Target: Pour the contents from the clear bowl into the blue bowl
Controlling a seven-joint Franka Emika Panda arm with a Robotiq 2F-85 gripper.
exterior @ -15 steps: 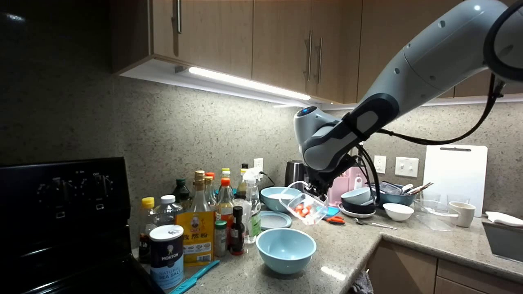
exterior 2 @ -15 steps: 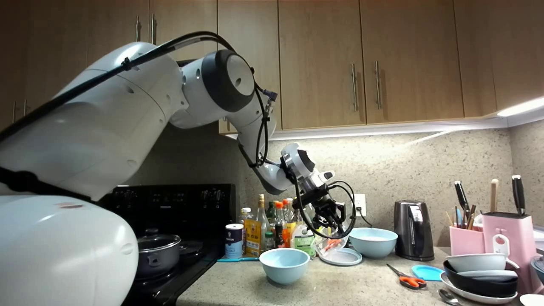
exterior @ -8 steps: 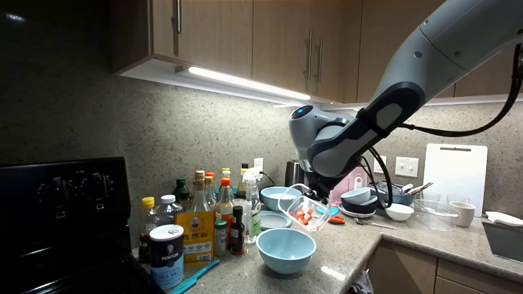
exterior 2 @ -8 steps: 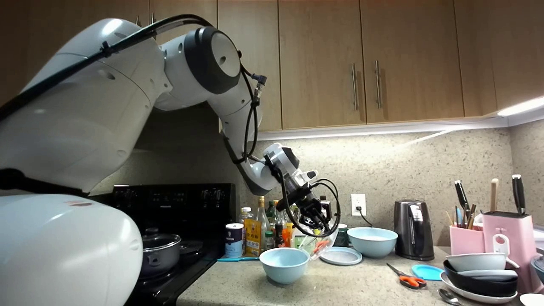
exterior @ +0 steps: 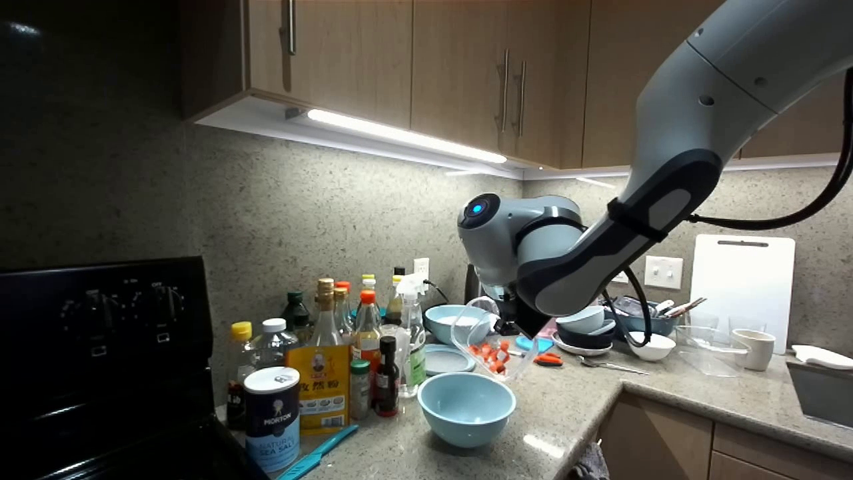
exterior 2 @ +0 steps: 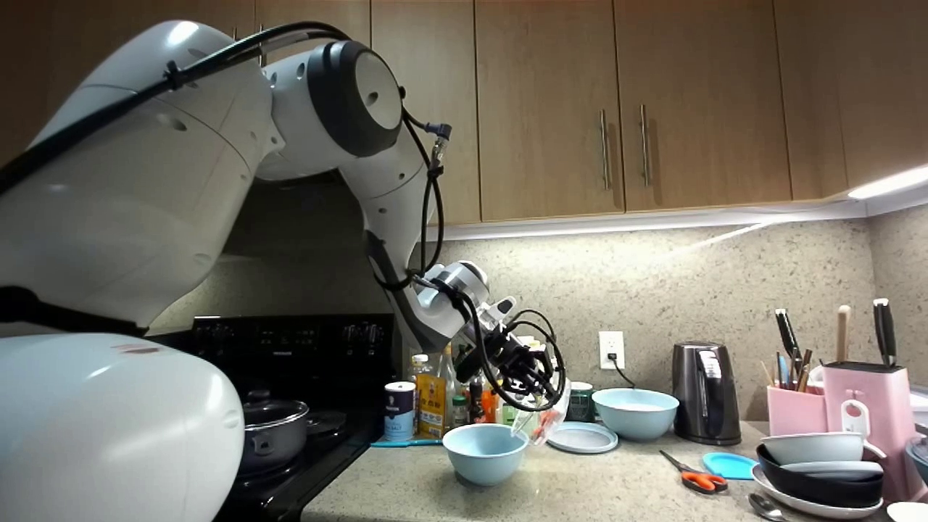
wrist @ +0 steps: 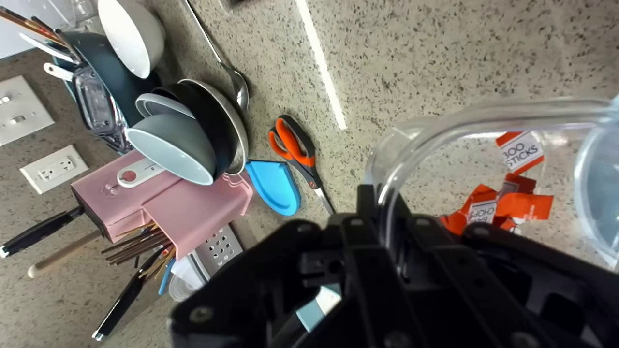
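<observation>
My gripper (wrist: 383, 205) is shut on the rim of the clear bowl (wrist: 418, 145); its fingers (wrist: 366, 200) stand on either side of the wall. Red-and-white packets (exterior: 492, 353) lie inside the clear bowl. The clear bowl (exterior: 514, 368) is steeply tilted, its opening turned toward the blue bowl's side. The blue bowl (exterior: 466, 417) stands upright on the counter, lower than the clear bowl; the part of its inside that shows holds nothing. In an exterior view the clear bowl (exterior 2: 542, 429) overlaps the blue bowl's (exterior 2: 484, 460) right rim. Part of the blue bowl shows in the wrist view (wrist: 602, 183).
A second light-blue bowl (exterior 2: 636, 415) and a round grey-blue lid (exterior 2: 582, 438) stand behind. Bottles (exterior: 370, 333) line the wall. Scissors (exterior 2: 696, 475), a bright blue piece (exterior 2: 728, 465), a kettle (exterior 2: 707, 391) and stacked bowls (exterior 2: 819, 471) are on the counter. A salt can (exterior: 272, 419) stands near the stove.
The gripper and clear bowl have moved toward the blue bowl, leftward in an exterior view. The wrist has turned, the clear bowl tilts more, and the packets have shifted inside it.
</observation>
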